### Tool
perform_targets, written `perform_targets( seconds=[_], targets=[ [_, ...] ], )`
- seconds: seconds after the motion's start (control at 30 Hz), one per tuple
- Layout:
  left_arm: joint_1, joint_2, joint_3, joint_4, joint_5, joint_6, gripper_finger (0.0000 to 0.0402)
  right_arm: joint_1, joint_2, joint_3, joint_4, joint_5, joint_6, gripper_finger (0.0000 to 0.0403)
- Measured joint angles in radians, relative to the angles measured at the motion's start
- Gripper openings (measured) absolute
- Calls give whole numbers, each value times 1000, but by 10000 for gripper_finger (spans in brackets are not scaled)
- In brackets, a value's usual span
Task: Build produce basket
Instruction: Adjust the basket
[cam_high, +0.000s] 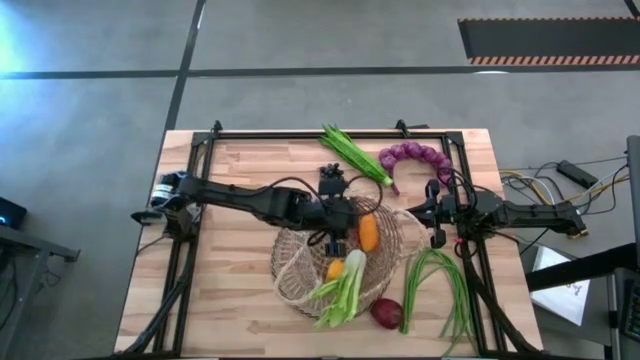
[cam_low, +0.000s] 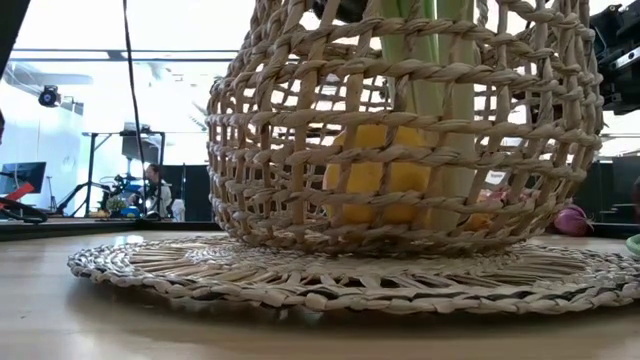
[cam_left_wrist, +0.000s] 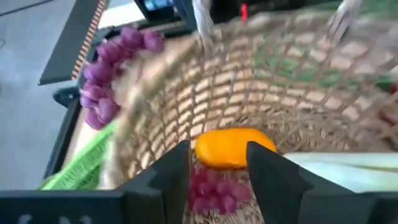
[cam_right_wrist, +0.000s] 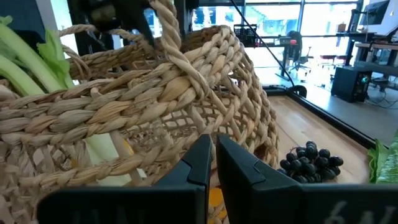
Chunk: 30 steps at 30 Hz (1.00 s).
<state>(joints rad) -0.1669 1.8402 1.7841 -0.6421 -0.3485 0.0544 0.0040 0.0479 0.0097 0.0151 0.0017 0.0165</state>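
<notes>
Wooden table (cam_high: 240, 170), basket (cam_high: 300, 285), leek (cam_high: 345, 290) leaning out near-edge

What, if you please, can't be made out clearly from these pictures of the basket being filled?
- Dark grapes: partly hidden by the left arm in the high view.
- Basket contents: low view, the weave screens all but yellow-orange patches and pale leek stalks.
- Pink cluster: left wrist view, blurred, partly behind left gripper.
- Right gripper: any contact with the weave is unclear.
</notes>
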Motion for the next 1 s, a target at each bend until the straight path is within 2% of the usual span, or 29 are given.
perform_targets(
  seconds=[0.1,0.27,0.53,0.8,1.0],
  targets=[
    [-16,-17,33,-9,0,-9,145,0,0,0,0,0,0,18],
    [-20,-28,44,-35,13,-168,145,0,0,0,0,0,0,18],
    [-31,40,42,-238,219,-233,118,0,0,0,0,0,2,18],
    [-52,52,44,-597,184,-270,83,0,0,0,1,0,1,18],
    [-53,41,43,-857,146,-338,74,0,0,0,2,0,2,18]
  ],
)
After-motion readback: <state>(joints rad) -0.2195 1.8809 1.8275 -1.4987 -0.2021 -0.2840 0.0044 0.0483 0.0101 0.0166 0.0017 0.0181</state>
